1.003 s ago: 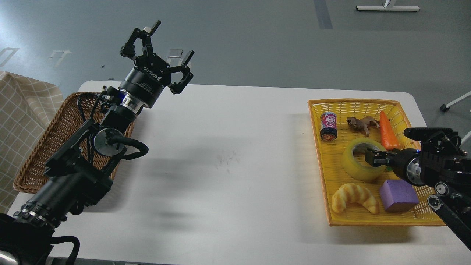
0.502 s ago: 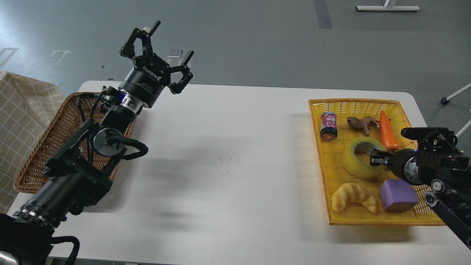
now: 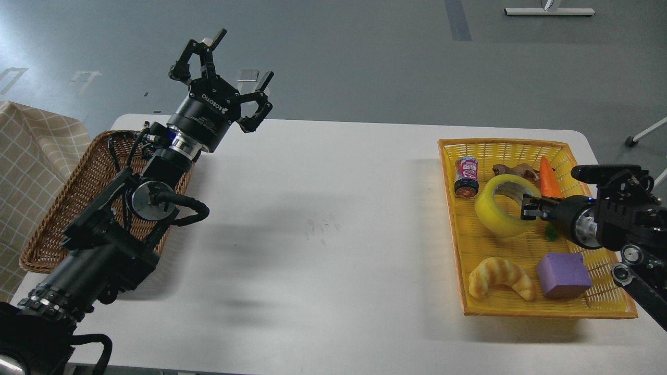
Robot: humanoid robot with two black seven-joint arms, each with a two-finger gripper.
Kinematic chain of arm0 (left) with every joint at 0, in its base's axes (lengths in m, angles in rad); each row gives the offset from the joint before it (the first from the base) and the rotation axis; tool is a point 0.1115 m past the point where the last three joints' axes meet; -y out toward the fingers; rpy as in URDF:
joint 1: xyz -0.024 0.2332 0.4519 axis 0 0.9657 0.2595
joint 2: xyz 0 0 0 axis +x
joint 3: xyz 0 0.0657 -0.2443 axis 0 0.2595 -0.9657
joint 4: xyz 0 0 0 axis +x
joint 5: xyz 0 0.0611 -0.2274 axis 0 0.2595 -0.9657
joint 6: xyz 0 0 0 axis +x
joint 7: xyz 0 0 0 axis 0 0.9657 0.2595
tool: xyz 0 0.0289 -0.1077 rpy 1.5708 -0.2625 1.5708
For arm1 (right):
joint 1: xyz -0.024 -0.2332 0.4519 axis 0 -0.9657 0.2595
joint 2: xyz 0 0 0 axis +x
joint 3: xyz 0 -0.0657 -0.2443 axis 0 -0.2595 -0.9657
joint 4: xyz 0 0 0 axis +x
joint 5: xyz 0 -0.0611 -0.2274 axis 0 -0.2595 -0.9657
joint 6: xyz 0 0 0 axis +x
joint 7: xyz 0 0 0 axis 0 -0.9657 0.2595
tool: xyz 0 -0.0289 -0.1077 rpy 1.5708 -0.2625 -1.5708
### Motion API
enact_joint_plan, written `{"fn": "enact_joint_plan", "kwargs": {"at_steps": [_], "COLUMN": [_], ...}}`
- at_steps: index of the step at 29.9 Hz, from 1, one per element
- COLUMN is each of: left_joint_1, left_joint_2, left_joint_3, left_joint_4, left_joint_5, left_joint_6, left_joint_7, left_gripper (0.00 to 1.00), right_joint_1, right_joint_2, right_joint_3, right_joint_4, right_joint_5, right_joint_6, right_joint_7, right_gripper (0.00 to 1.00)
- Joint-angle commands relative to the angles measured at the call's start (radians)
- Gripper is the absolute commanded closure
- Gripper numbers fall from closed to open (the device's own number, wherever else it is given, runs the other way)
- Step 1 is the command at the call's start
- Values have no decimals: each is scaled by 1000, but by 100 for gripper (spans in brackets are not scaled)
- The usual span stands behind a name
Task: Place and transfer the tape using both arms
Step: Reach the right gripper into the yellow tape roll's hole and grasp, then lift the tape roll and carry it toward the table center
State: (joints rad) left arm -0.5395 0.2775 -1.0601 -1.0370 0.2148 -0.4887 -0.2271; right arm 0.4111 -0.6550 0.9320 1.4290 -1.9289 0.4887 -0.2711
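1. Reaching in from the right edge, with the right gripper (image 3: 529, 207) pinching the near wall of the tape (image 3: 501, 212), one finger set inside the grey-white core and the rest of the hand outside the roll.
2. Holding that yellow roll tilted, its open core facing up and toward the robot, over the middle of the yellow basket (image 3: 594, 310); whether the roll's lower edge is touching the weave cannot be told.
3. Sitting on the right end of the white table (image 3: 323, 219), the yellow basket is carrying several other items.
4. Lying in the far left corner, just beside the tape: a small drink can (image 3: 466, 177).
5. Showing only partly behind the roll's upper rim: a brown toy animal (image 3: 516, 169).
6. Standing slanted at the far right, close to the right arm: an orange carrot (image 3: 548, 178).
7. Resting along the near side, a croissant (image 3: 499, 276) at the left and a purple block (image 3: 564, 274) just to its right, both apart from the tape.
8. Hovering high above the far left corner of the table with fingers spread wide and nothing between them: the left gripper (image 3: 223, 78).
9. Lying under the left arm at the table's left edge: a brown wicker basket (image 3: 57, 219), its visible part holding nothing.
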Motion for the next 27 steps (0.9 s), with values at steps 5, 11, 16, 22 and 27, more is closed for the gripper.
{"fn": "enact_joint_plan", "kwargs": {"at_steps": [5, 11, 16, 22, 27], "left_joint_1": [0, 0, 0, -2, -3], "left_joint_2": [-1, -1, -4, -4, -7], "left_joint_3": [0, 0, 0, 0, 2], "left_joint_4": [0, 0, 0, 0, 0], "left_joint_5": [0, 0, 0, 0, 0], "left_joint_6": [0, 0, 0, 0, 0], "left_joint_7": [2, 0, 0, 0, 2], "left_gripper": [2, 2, 2, 2, 2], "right_joint_1": [32, 123, 244, 340, 416], "right_joint_2": [-92, -74, 57, 175, 283], "right_joint_3": [5, -5, -53, -142, -229], "right_joint_4": [131, 133, 113, 62, -42], "right_joint_5": [77, 82, 82, 82, 82], "right_joint_6": [0, 0, 0, 0, 0], "right_joint_7": [0, 0, -7, -13, -13], "right_gripper": [100, 100, 100, 100, 100]}}
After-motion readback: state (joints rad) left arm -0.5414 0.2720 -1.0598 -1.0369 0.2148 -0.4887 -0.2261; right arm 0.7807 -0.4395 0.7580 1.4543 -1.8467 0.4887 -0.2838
